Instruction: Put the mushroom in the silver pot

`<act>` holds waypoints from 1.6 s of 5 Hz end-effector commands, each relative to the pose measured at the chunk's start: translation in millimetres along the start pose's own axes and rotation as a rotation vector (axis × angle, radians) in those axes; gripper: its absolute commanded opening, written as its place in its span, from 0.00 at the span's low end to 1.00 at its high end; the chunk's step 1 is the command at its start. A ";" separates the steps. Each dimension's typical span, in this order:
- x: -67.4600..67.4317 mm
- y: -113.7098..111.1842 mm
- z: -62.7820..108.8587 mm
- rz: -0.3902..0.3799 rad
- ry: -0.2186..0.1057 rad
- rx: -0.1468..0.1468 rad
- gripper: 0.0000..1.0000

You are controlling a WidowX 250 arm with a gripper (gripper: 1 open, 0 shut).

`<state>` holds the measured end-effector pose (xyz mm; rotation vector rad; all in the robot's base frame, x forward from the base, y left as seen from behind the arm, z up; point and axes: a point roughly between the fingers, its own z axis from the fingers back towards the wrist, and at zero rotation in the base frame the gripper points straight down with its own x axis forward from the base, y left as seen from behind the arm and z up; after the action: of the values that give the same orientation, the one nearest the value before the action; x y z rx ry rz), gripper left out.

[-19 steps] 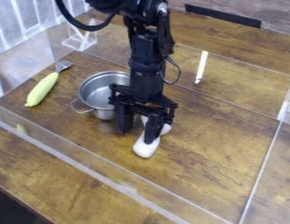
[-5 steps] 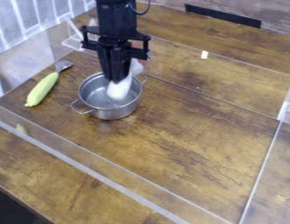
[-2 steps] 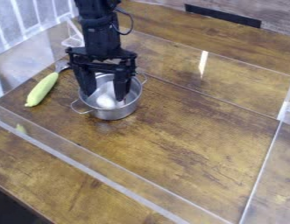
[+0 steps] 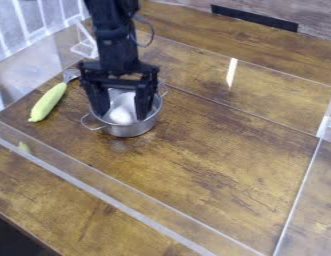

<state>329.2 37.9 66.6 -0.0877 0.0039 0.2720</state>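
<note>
The silver pot (image 4: 144,122) stands left of the middle of the wooden table. Inside it lies the white mushroom (image 4: 121,114), showing between the gripper's fingers. My gripper (image 4: 122,104) points straight down over the pot, its black fingers (image 4: 96,98) spread wide and reaching to the pot's rim on either side. The jaws are open and grip nothing. The arm hides the pot's back wall and part of the mushroom.
A utensil with a yellow-green handle lies to the left of the pot. A clear plastic wall (image 4: 154,222) runs around the work area. A white rack (image 4: 84,43) stands at the back left.
The gripper came down and left over the pot with the mushroom, then spread its fingers. The mushroom now rests in the pot, released.
</note>
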 end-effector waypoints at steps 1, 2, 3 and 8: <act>0.8 4.5 9.3 0.019 -0.071 -0.009 1.00; -0.5 8.9 5.8 0.032 -0.085 -0.013 1.00; 8.5 7.3 15.8 0.056 -0.100 -0.012 1.00; 11.1 -0.8 35.6 0.130 -0.139 -0.005 1.00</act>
<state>336.1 46.0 78.2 -0.0730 -0.0554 0.4225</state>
